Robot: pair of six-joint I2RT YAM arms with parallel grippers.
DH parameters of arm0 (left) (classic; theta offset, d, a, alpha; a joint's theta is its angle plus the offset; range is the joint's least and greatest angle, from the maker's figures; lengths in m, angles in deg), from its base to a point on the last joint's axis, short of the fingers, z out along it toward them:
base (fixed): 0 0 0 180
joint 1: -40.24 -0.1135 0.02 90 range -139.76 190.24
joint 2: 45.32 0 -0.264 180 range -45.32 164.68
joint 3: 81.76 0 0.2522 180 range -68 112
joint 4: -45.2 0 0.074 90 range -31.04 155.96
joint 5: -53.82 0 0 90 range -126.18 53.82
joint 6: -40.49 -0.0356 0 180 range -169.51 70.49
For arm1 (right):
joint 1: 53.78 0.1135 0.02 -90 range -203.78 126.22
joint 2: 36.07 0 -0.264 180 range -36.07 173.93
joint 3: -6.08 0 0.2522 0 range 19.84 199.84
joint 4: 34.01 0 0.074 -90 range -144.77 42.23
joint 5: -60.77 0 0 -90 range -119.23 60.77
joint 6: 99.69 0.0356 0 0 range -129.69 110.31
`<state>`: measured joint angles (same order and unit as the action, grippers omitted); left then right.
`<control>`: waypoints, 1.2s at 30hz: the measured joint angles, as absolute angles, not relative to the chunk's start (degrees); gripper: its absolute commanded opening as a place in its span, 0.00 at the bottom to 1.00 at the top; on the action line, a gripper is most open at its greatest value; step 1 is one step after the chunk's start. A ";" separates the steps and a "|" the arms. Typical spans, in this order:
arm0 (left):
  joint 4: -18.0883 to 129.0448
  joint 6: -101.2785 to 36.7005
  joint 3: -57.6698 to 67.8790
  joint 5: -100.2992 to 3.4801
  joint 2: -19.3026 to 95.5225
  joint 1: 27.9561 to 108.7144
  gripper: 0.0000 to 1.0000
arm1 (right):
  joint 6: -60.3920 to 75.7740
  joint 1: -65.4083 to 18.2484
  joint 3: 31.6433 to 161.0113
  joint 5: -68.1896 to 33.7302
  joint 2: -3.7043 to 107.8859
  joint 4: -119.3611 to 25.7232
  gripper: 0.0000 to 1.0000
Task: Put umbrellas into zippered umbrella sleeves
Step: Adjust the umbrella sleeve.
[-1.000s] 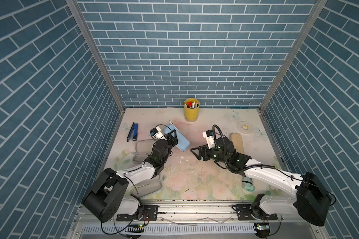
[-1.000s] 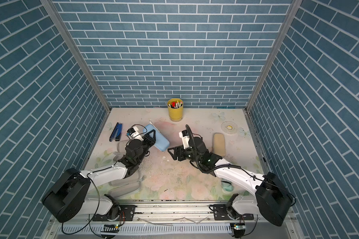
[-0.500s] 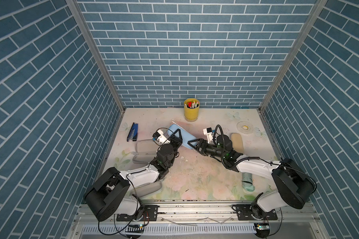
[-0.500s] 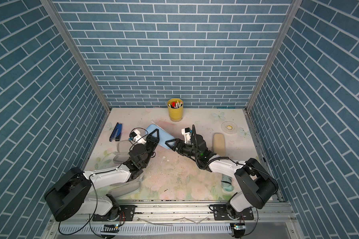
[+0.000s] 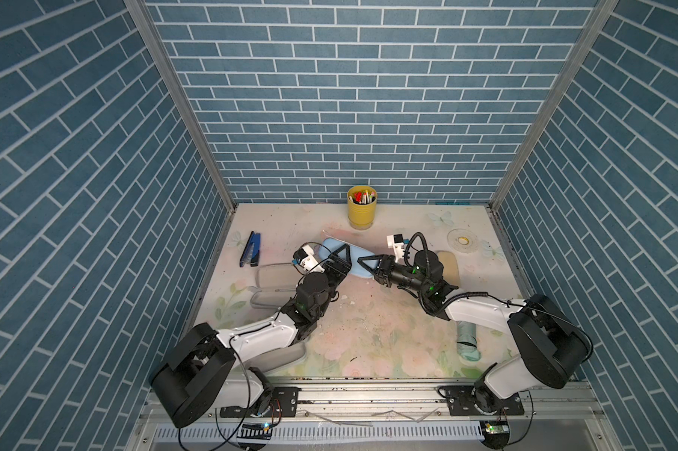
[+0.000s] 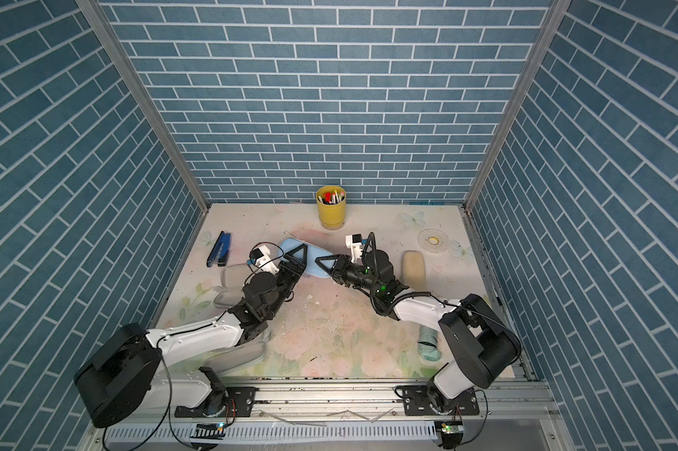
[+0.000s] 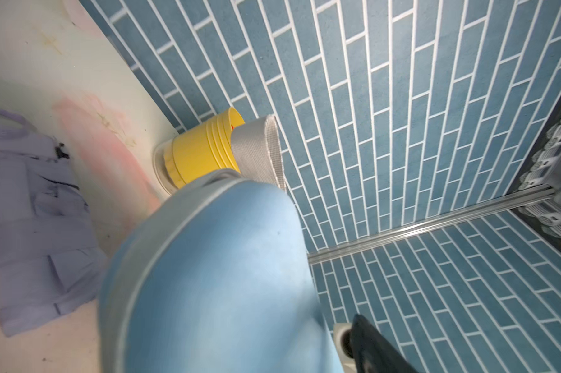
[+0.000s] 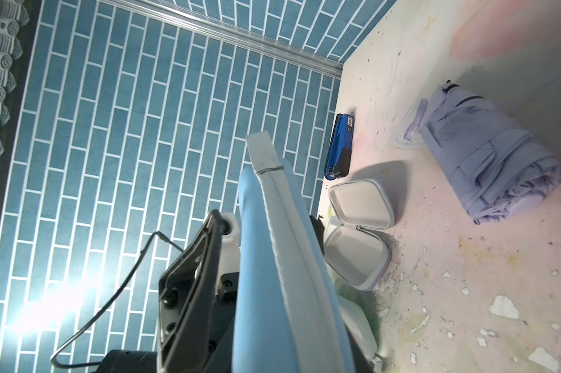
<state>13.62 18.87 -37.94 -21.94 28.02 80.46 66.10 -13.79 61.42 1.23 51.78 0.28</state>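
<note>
By my reading the task is about half done. In both top views the light blue sleeve (image 5: 331,249), its zip seam shut, is held up off the worktop (image 5: 368,324) at centre frame. It sits between the left claw (image 5: 343,254) and the right claw (image 5: 364,261). Both are at it, the right one clamped, but I cannot tell whether the left one is clamped or spread. What the sleeve contains is hidden.

Right of centre, the tan sleeve (image 5: 448,269) lies closed. Left of centre, the lilac sleeve (image 5: 273,273) lies open and empty. In the right wrist view the lilac umbrella (image 8: 492,161) lies bare on the worktop. The mint green umbrella (image 5: 468,345) lies unsleeved at lower right.
</note>
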 measured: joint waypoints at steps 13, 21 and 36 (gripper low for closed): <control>39.72 6.28 -37.61 -67.56 14.27 58.61 0.85 | 66.71 -21.90 60.46 16.14 43.74 -12.46 0.27; 35.87 7.31 -36.73 -80.32 19.21 58.00 0.79 | 61.18 -21.79 65.27 24.79 43.63 -24.11 0.27; 21.53 15.31 -35.33 -87.97 26.47 59.37 0.11 | 53.92 -21.73 70.40 31.96 45.22 -34.60 0.71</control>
<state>21.53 15.31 -35.33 -87.97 26.47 59.37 53.92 -21.73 70.40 31.96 45.22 -34.60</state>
